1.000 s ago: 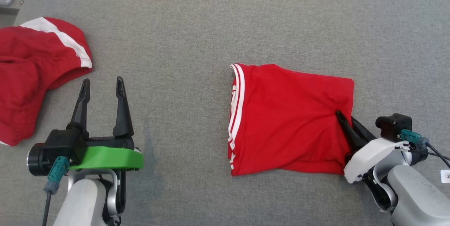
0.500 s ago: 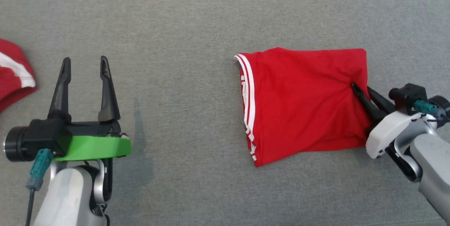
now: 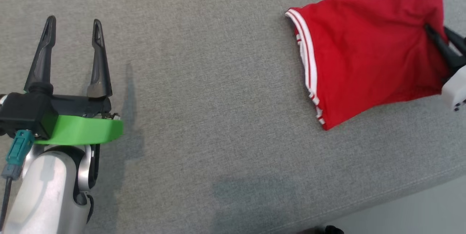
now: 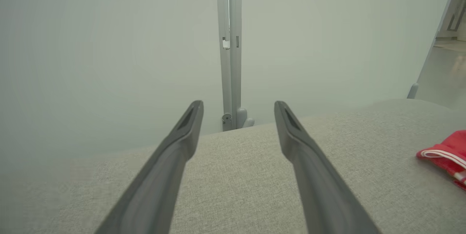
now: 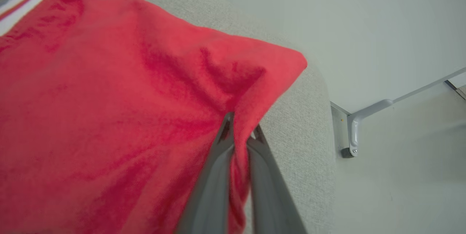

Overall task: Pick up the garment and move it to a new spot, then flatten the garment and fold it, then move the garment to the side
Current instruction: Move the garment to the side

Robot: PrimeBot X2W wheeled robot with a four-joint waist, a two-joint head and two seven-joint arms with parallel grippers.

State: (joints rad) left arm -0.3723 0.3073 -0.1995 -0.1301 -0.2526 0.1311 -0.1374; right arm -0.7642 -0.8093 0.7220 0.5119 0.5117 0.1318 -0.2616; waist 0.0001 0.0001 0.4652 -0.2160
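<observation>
**Right end effector** (image 5: 242, 125): two dark fingers (image 5: 214, 179) pressed almost together, with a fold of red cloth pinched between them close to the tips. Held item: the garment (image 3: 367, 48), gripped at its plain edge near one corner. The cloth puckers in creases toward the pinch. In the head view this end effector sits at the far right edge, with part of the white wrist housing (image 3: 455, 92) behind it.

**Garment**: red, folded to a rough rectangle, lying tilted on the bench (image 3: 204, 99) at the upper right of the head view. Its hem (image 3: 308, 59), with white stripes, is on the side turned away from the right end effector. In the right wrist view the held corner lies near the bench's rounded edge.

**Left end effector** (image 3: 72, 21): fingers spread wide, with nothing between them. Position: upper left of the head view, over the grey bench, well apart from the garment. A green bracket (image 3: 80, 130) sits at its base, and a teal connector (image 3: 16, 148) with a cable sits beside the wrist.

**Bench**: grey woven cover, with pale floor (image 3: 418, 208) beyond its front edge at lower right.

**Surroundings**: an upright grey post (image 4: 229, 44) stands against a pale wall in the left wrist view. A grey wall bracket (image 5: 355, 132) shows in the right wrist view.
</observation>
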